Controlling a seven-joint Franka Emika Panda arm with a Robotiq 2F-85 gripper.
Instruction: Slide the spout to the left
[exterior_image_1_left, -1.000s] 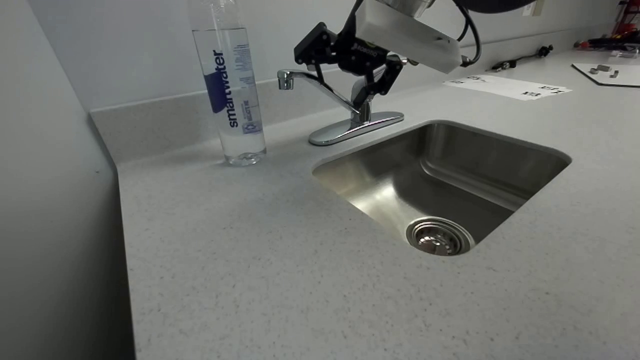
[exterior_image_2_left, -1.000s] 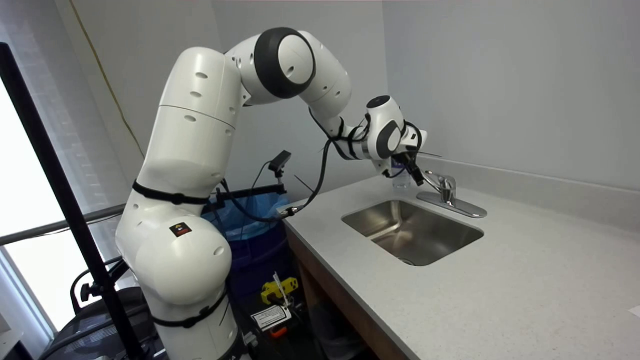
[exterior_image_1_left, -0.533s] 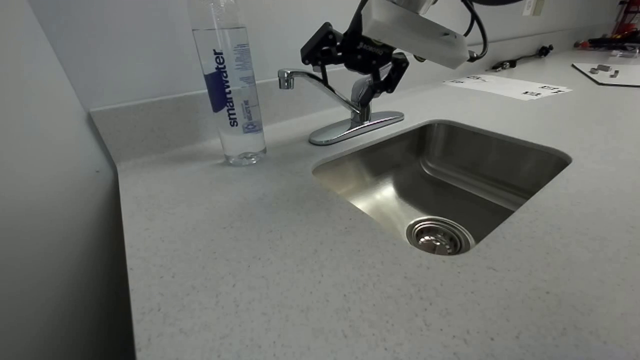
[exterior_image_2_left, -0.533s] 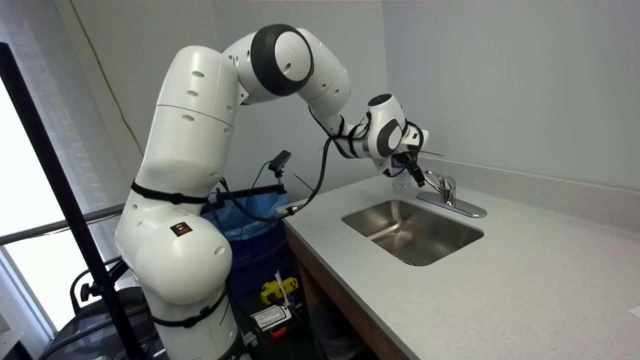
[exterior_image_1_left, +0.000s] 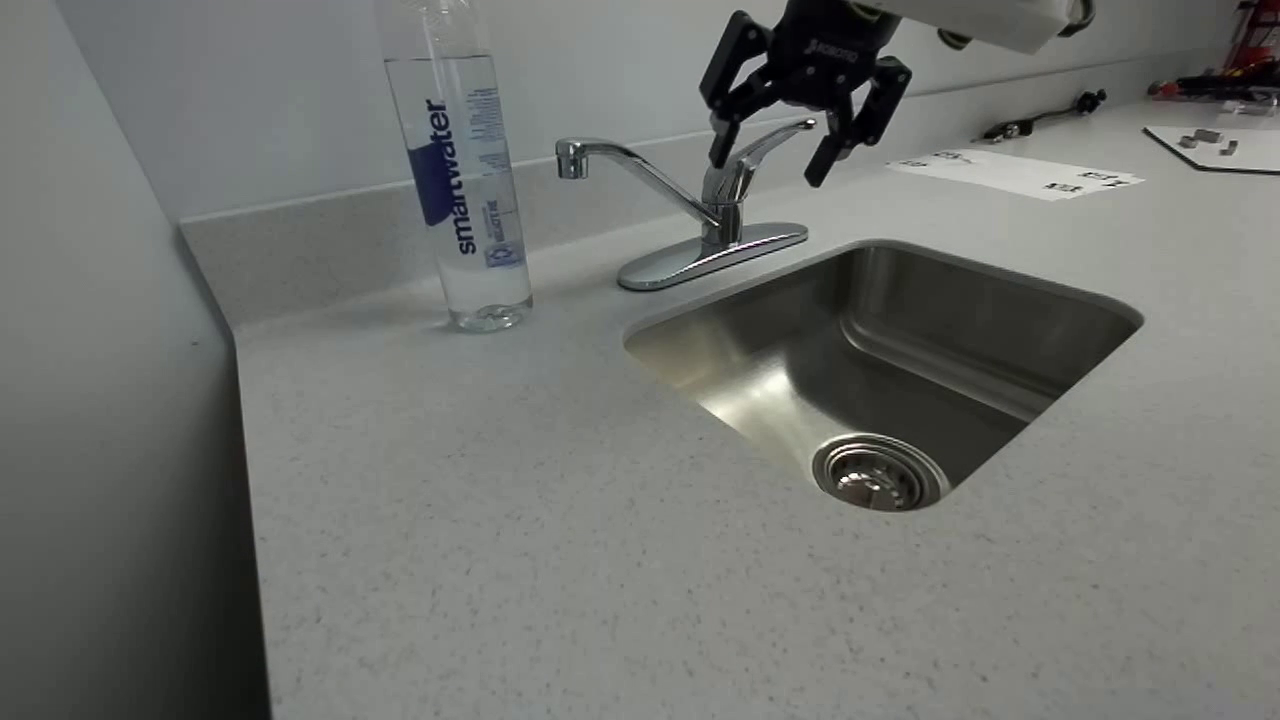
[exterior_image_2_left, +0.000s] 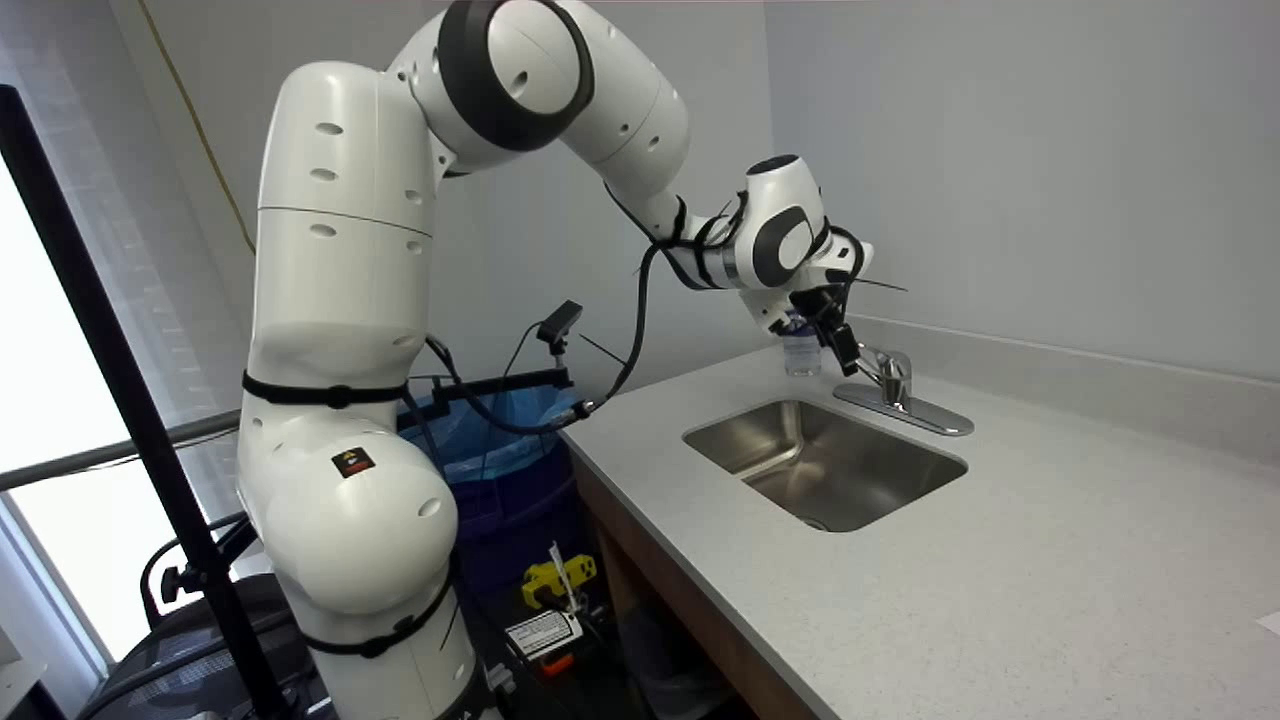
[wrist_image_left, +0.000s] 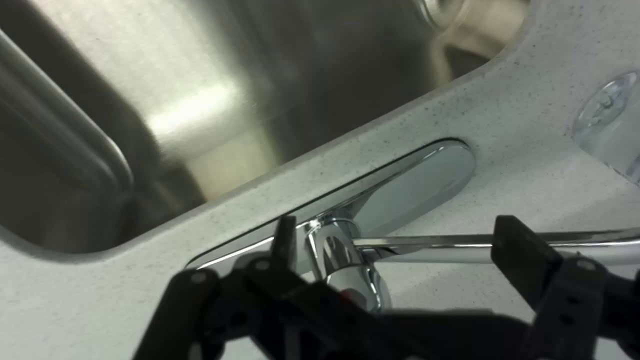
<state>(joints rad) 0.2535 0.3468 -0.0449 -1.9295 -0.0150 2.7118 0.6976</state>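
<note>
The chrome spout (exterior_image_1_left: 645, 172) reaches left from the faucet body over the counter, with its nozzle (exterior_image_1_left: 571, 160) between the body and the bottle in an exterior view. My gripper (exterior_image_1_left: 769, 168) is open and empty, above the faucet body and around the lever handle's level (exterior_image_1_left: 770, 145). In the wrist view the open gripper (wrist_image_left: 395, 220) has one finger left of the faucet body and one finger in front of the spout (wrist_image_left: 440, 245). The nozzle is outside the wrist view. In an exterior view the gripper (exterior_image_2_left: 850, 368) hides none of the spout.
A tall clear water bottle (exterior_image_1_left: 470, 190) stands left of the faucet; its base shows in the wrist view (wrist_image_left: 605, 102). The steel sink basin (exterior_image_1_left: 900, 340) lies in front of the chrome base plate (exterior_image_1_left: 665, 265). A wall and low backsplash (exterior_image_1_left: 320, 250) run behind.
My gripper has lifted up and to the right, away from the spout, in an exterior view. The lever handle now shows. The spout has stayed where it was over the last second.
</note>
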